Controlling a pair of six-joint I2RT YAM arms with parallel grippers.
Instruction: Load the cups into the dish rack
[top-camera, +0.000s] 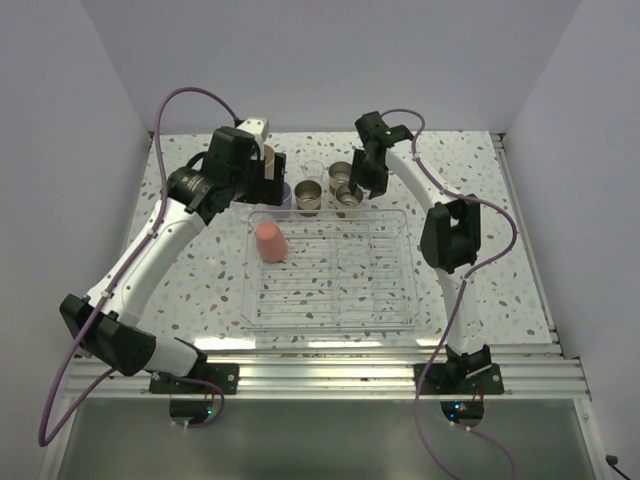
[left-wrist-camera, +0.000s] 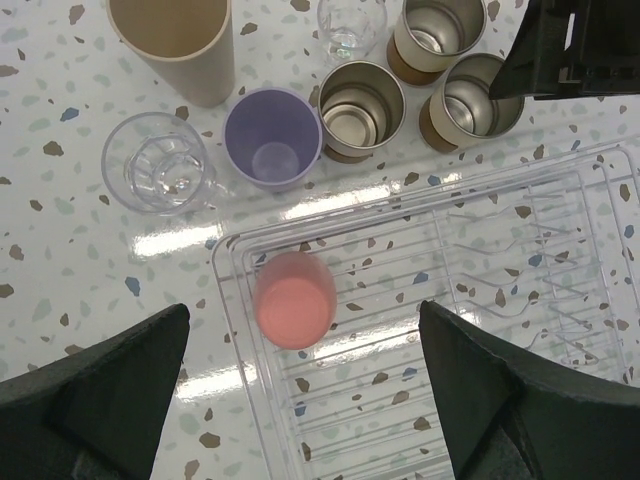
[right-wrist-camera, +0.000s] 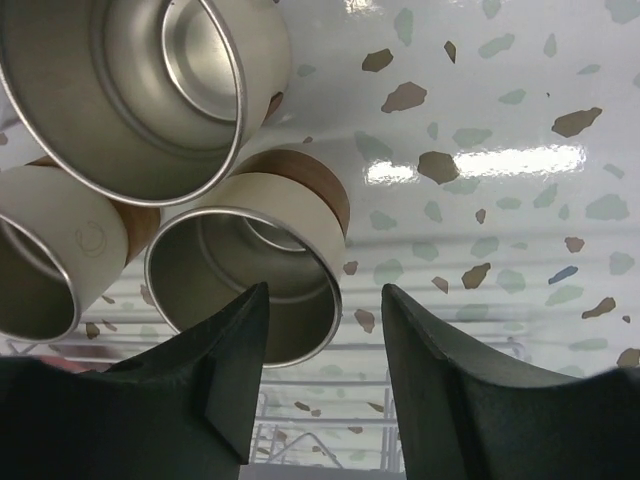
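From where I stand it all turns on the right gripper (right-wrist-camera: 325, 290) and the nearest steel cup (right-wrist-camera: 240, 265). The cup stands upright and mouth up, one of three huddled near the far edge of the table (top-camera: 200, 290), just beyond the far wall of the dish rack (top-camera: 330, 213). The gripper hangs straight over it. Its jaws are part spread and astride the rim: one finger (right-wrist-camera: 225, 370) sits over the mouth, the other (right-wrist-camera: 440, 370) outside the wall. That is the side facing away from its two neighbours, and bare table shows in the gap, so nothing is pinched yet. The left gripper (left-wrist-camera: 310, 400) is spread wide over the rack's far left corner, above the coral-pink cup (left-wrist-camera: 295, 300) already inside. I'd judge the right arm far nearer.
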